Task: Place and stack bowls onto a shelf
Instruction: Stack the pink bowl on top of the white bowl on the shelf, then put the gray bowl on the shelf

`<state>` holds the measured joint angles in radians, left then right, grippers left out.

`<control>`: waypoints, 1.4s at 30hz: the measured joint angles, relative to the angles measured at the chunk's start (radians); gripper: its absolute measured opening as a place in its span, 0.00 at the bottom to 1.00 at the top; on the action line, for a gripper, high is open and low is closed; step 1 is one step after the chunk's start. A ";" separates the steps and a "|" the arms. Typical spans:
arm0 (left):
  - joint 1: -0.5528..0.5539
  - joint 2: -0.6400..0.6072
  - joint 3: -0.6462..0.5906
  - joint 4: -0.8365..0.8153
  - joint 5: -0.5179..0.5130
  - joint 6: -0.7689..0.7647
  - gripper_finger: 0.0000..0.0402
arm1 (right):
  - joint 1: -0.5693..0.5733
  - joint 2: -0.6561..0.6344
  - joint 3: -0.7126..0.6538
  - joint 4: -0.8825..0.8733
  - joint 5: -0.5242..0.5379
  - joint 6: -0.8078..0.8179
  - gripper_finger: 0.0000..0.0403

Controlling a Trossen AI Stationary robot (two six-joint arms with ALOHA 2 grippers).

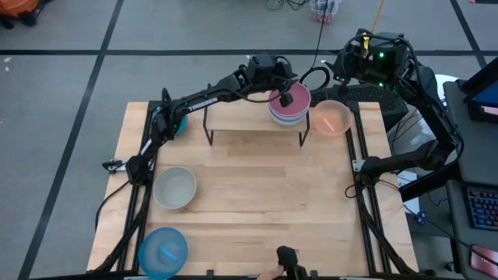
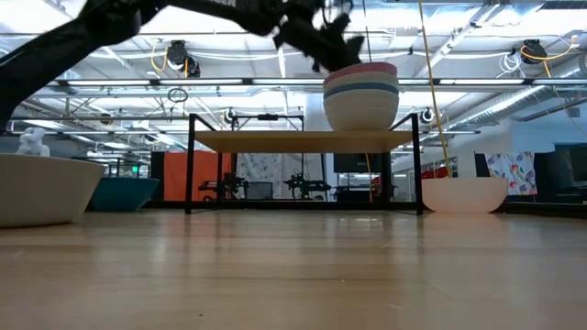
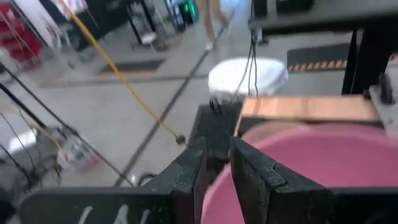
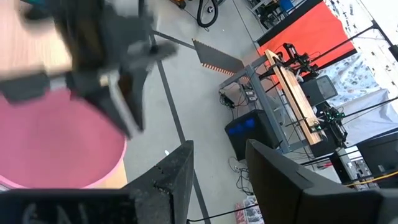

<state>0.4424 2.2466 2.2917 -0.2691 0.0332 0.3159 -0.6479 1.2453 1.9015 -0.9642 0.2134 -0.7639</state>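
Observation:
A stack of bowls (image 1: pixel 289 109) stands on the right end of the shelf (image 1: pixel 241 120), with a pink bowl (image 2: pixel 362 69) on top. My left gripper (image 3: pixel 217 149) reaches in from the left and is part open just above that pink bowl. My right gripper (image 4: pixel 217 180) hangs open and holds nothing, high beyond the table's far right corner, looking across at the pink bowl (image 4: pixel 56 137). A peach bowl (image 1: pixel 332 117) rests on the table to the right of the shelf. My left gripper does not hold the pink bowl. Both fingers are above the bowl. The fingers come slanting down from the left. The bowl sits upright, nested on the stack (image 2: pixel 361 101).
A grey-beige bowl (image 1: pixel 175 187) sits on the left of the table and a blue bowl (image 1: pixel 163 250) at the near left corner. A teal bowl (image 1: pixel 177 120) lies under my left arm beside the shelf. The shelf's left half is bare. A dark object (image 1: pixel 286 260) stands at the near edge.

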 joint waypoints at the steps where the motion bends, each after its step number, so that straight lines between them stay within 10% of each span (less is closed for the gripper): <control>1: -0.005 -0.021 0.000 0.010 -0.007 0.014 0.20 | 0.000 0.000 0.000 0.000 0.000 -0.001 0.35; 6: -0.022 -0.164 0.003 -0.175 -0.052 0.031 0.20 | 0.000 0.000 0.000 -0.001 0.001 -0.036 0.35; 13: -0.117 -0.360 0.003 -0.628 -0.369 0.069 0.20 | 0.000 0.000 0.000 0.002 0.001 -0.065 0.35; 23: -0.218 -0.465 0.002 -1.163 -0.565 -0.521 0.20 | 0.000 0.000 0.000 0.011 0.000 -0.070 0.35; 32: -0.307 -0.481 -0.021 -1.302 -0.434 -1.038 0.20 | 0.000 0.000 0.000 0.023 0.000 -0.052 0.35; 42: -0.435 -0.486 -0.208 -1.303 -0.425 -1.172 0.20 | 0.000 0.000 0.000 0.023 0.000 0.019 0.35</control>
<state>0.0077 1.7608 2.0835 -1.5716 -0.3917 -0.8557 -0.6481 1.2453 1.9011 -0.9417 0.2131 -0.7448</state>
